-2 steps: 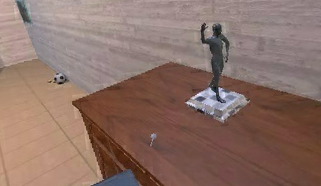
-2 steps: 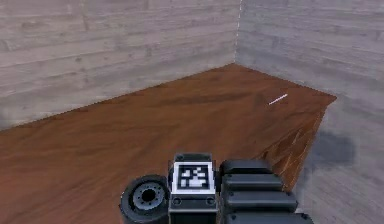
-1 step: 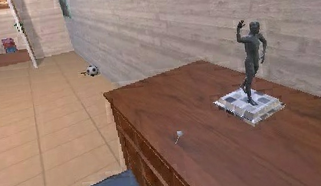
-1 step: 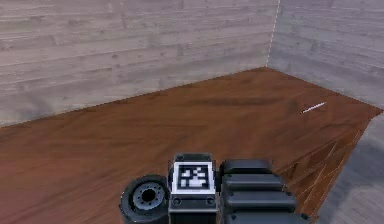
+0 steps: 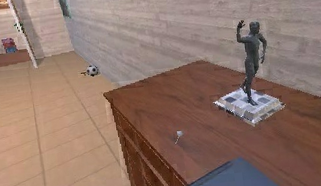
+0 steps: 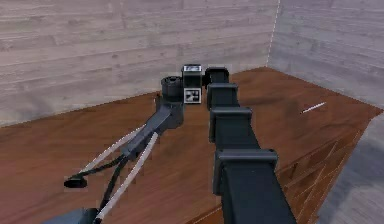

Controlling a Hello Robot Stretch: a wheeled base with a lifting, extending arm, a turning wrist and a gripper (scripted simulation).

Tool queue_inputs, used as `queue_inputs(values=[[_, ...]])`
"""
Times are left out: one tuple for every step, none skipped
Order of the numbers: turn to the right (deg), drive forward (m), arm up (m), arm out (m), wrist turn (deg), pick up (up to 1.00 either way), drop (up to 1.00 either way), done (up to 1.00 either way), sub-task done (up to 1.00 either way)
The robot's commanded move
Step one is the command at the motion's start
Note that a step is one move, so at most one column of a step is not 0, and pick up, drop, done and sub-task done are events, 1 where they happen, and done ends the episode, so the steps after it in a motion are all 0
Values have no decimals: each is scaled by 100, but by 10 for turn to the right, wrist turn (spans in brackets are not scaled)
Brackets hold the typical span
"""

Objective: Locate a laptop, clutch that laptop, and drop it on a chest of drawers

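- Tiled floor (image 5: 34, 146) and pale plank-look walls (image 5: 160, 20), pretty bare room. A doorway opens at the forward view's far left, with some reddish thing (image 5: 8, 45) way back there. No clue what it is.
- A ball (image 5: 92, 69) sits on the floor close to the wall, with a small thin thing right beside it. Looks like clutter, nothing to do with the job.
- Then the chest of drawers (image 5: 189, 93): brown wood, backed up against the wall, with a wide flat top. That's the drop spot, and the robot looks parked right alongside it, which makes sense for a put-down.
- On that top there's a tiny pale thing (image 5: 179, 136) near the front edge, and further right a dark statue (image 5: 251, 55) standing upright on a light base.
- A dark slab (image 5: 229, 182) pokes in at the forward view's bottom edge, over the near end of the top. My guess is that's the laptop, but the shape isn't enough to be sure. Can't tell if it's resting on the wood or hanging above it.
- Arm side view, left first: a corner of that slab (image 6: 72, 217), with the claw (image 6: 88, 197) pointing its thin fingers down toward it. I can't tell whether the claw is grasping anything.
- The arm (image 6: 235, 130) reaches out across the wood, so it's lined up over the top.
- Far right, a thin pale stick (image 6: 313, 107) lies flat, well apart from the claw.
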Motion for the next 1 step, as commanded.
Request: queue_inputs(values=[[0, 0, 0, 0, 450, 0, 0, 0, 0]])
